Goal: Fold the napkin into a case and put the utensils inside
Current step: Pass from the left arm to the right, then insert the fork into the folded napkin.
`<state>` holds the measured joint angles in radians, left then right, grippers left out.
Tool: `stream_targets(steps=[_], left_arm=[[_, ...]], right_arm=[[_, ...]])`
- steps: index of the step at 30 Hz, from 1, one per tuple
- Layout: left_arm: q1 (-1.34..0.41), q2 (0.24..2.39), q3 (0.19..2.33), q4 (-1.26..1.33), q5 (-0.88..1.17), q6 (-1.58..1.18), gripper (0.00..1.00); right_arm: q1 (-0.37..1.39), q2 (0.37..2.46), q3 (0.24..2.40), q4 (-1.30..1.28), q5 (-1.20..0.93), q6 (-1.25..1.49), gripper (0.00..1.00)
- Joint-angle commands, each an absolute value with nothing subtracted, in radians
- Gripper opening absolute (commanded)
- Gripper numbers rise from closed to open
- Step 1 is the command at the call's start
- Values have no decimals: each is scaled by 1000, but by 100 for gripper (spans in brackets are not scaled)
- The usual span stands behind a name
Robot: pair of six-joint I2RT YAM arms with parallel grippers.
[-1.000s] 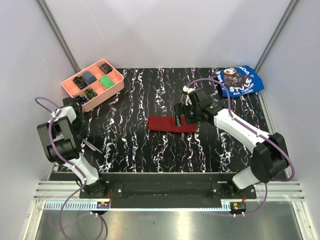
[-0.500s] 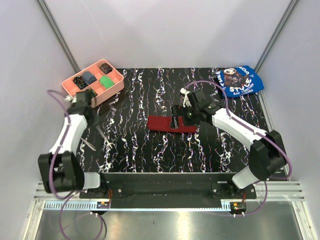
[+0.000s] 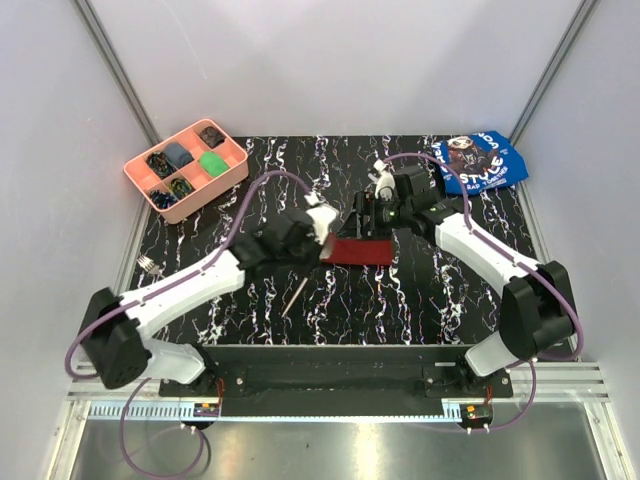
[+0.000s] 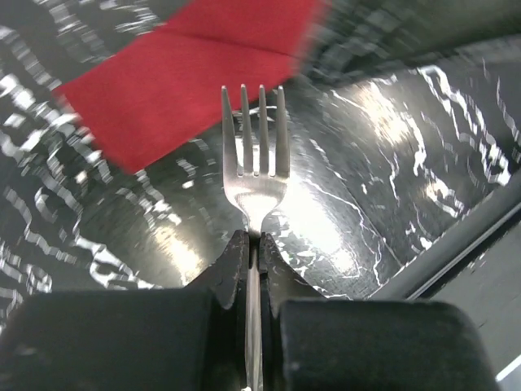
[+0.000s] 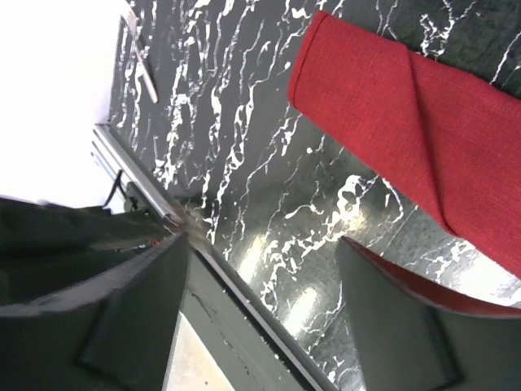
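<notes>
The black marbled counter (image 3: 420,290) is the biggest thing under me, and both my arms reach in toward its middle. The napkin (image 3: 358,251) lies there, folded into a narrow red strip with a diagonal fold line across its top layer. A blue printed cloth (image 3: 480,162) sits at the far right corner, well apart from the napkin. A pink tray (image 3: 210,193) with small items in its compartments sits at the far left corner. My left claw (image 4: 252,244) is clamped tight on the handle of a fork (image 4: 256,167). The handle runs straight between the two fingers. The tines point away from me at the near edge of the napkin, their tips just over it, with the rest of the fork above the bare counter. My right claw (image 5: 262,252) hangs over the far side of the napkin with its fingers spread wide and bare counter showing between them. A thin red edge runs along the top of one finger, but I cannot tell whether that cloth is touching it. A second slim silver utensil (image 3: 293,298) lies flat on the counter near the front edge, on my left of the napkin, touched by neither claw.
</notes>
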<state>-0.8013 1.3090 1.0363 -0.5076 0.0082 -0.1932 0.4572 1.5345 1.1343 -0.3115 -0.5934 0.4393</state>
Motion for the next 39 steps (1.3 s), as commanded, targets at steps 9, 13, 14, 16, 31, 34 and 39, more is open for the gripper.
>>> stream_targets(steps=[9,13,14,16,31,34,39], left_arm=[[-943,1413,1166,-564,-138,-43,0],[-950,1423,1178,-574,-146,-23,0],[-956,1430,1183,-577,-158,-18,0],[-960,1445,1196,-591,-158,-6,0],[-852,1465,1314,-592,-163,-118,47],[-709,1436,1302,-527,-42,-267,50],[-493,1502,1232,-384,191,-498,21]], right_arm=[[453,1502,1102,-281,-767,414,57],[451,1519,1089,-282,-819,407,53],[453,1526,1088,-281,-819,408,52],[453,1537,1089,-284,-833,400,48],[350,1445,936,-177,-606,537,0],[235,1352,843,-155,-546,567,0],[62,1226,752,-156,-480,558,0]])
